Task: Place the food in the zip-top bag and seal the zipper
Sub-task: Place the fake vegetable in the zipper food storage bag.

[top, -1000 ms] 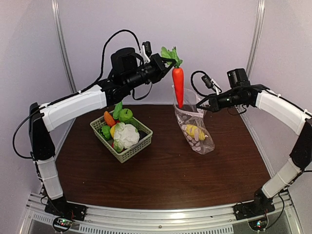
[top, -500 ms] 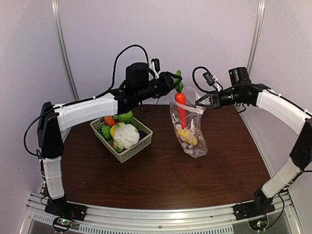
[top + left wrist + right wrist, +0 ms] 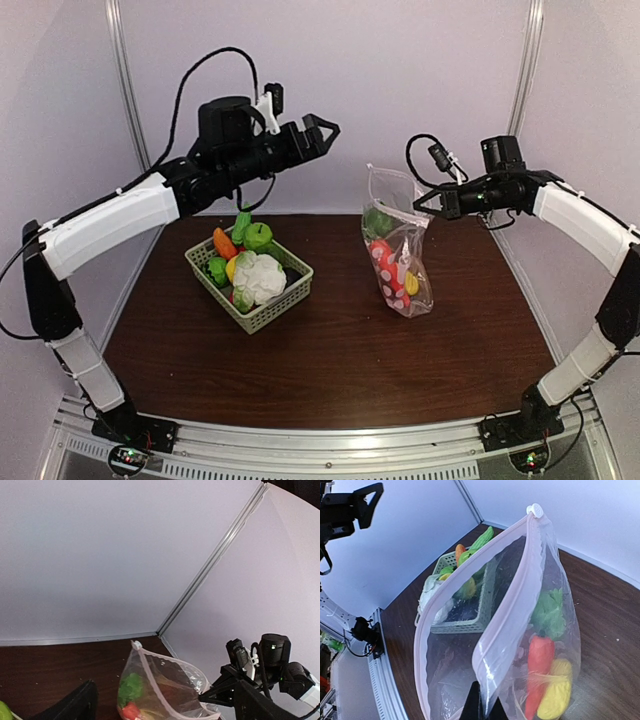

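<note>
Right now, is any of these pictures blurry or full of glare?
Top view: sharp, evenly lit, faint sheen on the table. Left wrist view: mostly blank wall, its own dark fingers soft at the bottom edge. Right wrist view: the bag fills the frame, glinting; the basket looks hazy through it.

The right pincer (image 3: 482,706) grips the zipper (image 3: 512,605) of the open zip-top bag (image 3: 445,665).

My left gripper (image 3: 322,130) hangs with jaws spread at upper centre, with open air between it and the zip-top bag (image 3: 398,255) standing right of centre. My right gripper (image 3: 420,203) pinches the bag's rim, blocking that side. The basket (image 3: 250,270) crowds the left-centre.
</note>
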Motion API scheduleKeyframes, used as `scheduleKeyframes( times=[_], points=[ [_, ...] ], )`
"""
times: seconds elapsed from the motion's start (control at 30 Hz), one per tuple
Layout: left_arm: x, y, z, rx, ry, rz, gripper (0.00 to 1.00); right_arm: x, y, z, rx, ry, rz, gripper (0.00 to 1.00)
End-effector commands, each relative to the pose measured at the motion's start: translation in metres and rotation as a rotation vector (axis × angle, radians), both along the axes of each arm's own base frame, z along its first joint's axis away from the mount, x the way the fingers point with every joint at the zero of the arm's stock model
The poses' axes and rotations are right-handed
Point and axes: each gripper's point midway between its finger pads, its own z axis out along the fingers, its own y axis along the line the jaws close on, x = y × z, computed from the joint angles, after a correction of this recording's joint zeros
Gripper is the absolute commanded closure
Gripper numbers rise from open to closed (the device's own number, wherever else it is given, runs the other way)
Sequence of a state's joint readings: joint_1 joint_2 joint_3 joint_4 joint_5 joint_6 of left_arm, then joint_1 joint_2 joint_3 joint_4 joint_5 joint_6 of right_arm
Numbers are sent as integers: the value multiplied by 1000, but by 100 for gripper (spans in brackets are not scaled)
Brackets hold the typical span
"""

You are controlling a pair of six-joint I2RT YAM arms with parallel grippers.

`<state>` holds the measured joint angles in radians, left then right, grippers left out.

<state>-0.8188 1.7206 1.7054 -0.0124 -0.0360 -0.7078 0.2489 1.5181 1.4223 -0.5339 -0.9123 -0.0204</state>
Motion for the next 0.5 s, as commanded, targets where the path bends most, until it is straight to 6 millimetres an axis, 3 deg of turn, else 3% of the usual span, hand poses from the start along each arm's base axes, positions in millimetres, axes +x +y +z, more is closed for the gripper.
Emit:
scheduleKeyframes(
  times=[0.0, 0.07, 0.2, 0.33, 0.47],
  points=[
    [33, 87, -51, 260, 62, 227, 7, 9, -22, 14, -84, -144, -83, 100],
    [42, 120, -102, 394, 209, 275, 10, 6, -21, 1, -103, -128, -60, 100],
    [34, 152, -160, 601, 335, 346, 8, 9, -18, -40, -148, -67, -66, 100],
    [36, 194, -187, 709, 408, 488, 5, 12, -14, -37, -107, -68, -71, 100],
    [51, 240, -209, 628, 504, 580, 15, 12, -10, -44, -110, -37, -64, 100]
  ],
)
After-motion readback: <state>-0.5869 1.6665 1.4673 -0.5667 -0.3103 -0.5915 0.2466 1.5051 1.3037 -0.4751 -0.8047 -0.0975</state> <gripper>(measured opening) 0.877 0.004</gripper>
